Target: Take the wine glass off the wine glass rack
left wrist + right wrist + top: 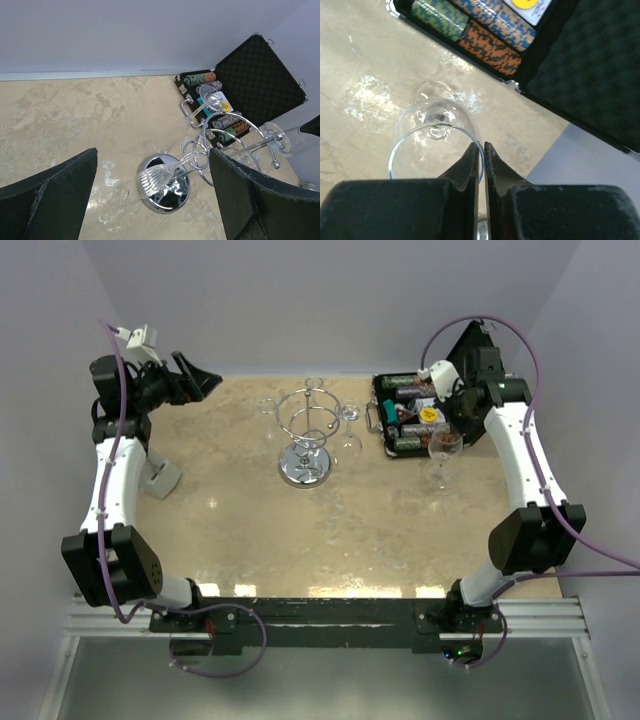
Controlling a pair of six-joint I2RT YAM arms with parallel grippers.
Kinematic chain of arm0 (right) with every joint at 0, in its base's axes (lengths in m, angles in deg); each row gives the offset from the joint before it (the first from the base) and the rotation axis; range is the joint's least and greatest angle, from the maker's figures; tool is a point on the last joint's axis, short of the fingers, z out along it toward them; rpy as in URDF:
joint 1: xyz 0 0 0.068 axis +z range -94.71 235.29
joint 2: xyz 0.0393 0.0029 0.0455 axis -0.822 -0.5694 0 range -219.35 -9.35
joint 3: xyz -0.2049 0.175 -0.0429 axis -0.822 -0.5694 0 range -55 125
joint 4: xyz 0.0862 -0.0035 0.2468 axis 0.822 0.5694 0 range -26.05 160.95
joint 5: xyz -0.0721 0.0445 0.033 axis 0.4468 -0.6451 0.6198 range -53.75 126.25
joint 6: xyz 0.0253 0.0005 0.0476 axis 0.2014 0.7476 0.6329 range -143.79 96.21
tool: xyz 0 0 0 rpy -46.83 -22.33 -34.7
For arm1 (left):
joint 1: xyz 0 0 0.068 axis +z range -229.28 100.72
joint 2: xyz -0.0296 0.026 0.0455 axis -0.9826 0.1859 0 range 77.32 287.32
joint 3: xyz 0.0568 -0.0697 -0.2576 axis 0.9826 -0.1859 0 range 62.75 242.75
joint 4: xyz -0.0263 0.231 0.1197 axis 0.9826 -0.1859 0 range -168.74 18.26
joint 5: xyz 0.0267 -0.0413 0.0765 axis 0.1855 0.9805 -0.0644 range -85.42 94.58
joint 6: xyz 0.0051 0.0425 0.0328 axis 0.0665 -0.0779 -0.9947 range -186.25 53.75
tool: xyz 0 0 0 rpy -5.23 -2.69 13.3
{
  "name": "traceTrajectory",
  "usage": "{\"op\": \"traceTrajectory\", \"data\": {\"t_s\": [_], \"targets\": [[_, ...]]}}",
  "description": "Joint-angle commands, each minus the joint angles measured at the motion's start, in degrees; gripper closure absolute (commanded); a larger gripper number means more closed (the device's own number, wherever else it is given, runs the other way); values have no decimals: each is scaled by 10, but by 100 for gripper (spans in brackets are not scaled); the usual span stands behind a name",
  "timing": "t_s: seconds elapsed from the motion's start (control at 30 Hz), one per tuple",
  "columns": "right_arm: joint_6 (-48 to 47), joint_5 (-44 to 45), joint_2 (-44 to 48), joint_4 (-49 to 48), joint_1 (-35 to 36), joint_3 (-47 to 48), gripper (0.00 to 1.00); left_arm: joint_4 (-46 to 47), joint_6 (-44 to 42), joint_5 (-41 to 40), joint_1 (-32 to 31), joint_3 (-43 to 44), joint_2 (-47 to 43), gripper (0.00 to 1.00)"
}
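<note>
The chrome wine glass rack (305, 465) stands mid-table, with wine glasses still hanging from its top ring (347, 416). In the left wrist view a ribbed glass (155, 180) hangs over the rack's mirror base (172, 197). One clear wine glass (443, 452) is held upright just above the table at the right, apart from the rack. My right gripper (450, 430) is shut on its rim. The right wrist view shows the fingers (481, 146) pinching the wall of the glass (427, 135). My left gripper (205, 380) is open and empty, raised at the far left, away from the rack (152, 152).
An open black case (410, 415) of patterned cylinders lies just behind the held glass; it also shows in the right wrist view (580, 65) and the left wrist view (260, 75). A small grey block (165, 480) sits beside the left arm. White walls enclose the table.
</note>
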Motion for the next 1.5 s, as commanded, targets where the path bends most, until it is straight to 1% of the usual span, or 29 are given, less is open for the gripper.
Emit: {"op": "traceTrajectory", "data": {"t_s": [0.0,0.1,0.3,0.33,0.4,0.47,0.53,0.7,0.8,0.9,1.0,1.07,1.13,1.2,1.27,1.3,1.33,1.37,1.4,1.43,1.47], "targets": [[-12,-60,20,-38,0,-29,100,28,-3,-2,-3,-2,2,3],[-6,-61,32,-65,-1,-56,100,29,-3,0,-5,-1,6,3],[-12,-61,41,-72,-1,-82,100,29,1,4,-7,5,11,3],[-12,-60,42,-72,-1,-83,97,29,1,4,-7,4,9,3],[-13,-55,44,-69,0,-85,87,29,0,3,-7,2,7,3],[-13,-53,43,-57,-1,-81,82,29,-1,3,-9,-1,5,3],[-14,-51,45,-44,0,-71,76,29,-2,3,-8,-2,2,3],[-25,-33,77,-33,-1,-71,67,30,2,5,-8,-3,-3,3],[-34,-24,82,-13,0,-62,64,29,4,5,-8,-6,-5,3],[-35,-5,94,-7,0,-31,61,29,4,7,-8,-7,-6,3],[-55,-2,108,-8,0,17,56,29,-3,7,-8,-8,-10,3],[-69,-30,116,-15,0,46,52,22,-21,8,-10,-8,-16,3],[-63,-119,137,-62,-1,47,45,12,-52,13,-15,-8,-17,1],[-25,-221,161,-151,0,11,31,0,-70,20,-20,-5,-16,1],[7,-360,189,-248,1,-57,27,-14,-80,22,-21,10,-10,1],[44,-411,201,-306,7,-102,26,-24,-90,20,-21,18,-9,1],[94,-440,216,-422,19,-165,26,-39,-107,15,-21,28,-8,1],[145,-452,229,-503,30,-204,26,-54,-124,6,-21,40,-6,1],[182,-446,234,-561,46,-243,27,-70,-144,-6,-21,50,-5,1],[203,-445,236,-615,59,-274,28,-88,-162,-16,-21,64,-3,1],[212,-441,236,-649,73,-296,29,-103,-179,-24,-21,76,-2,1]]}}
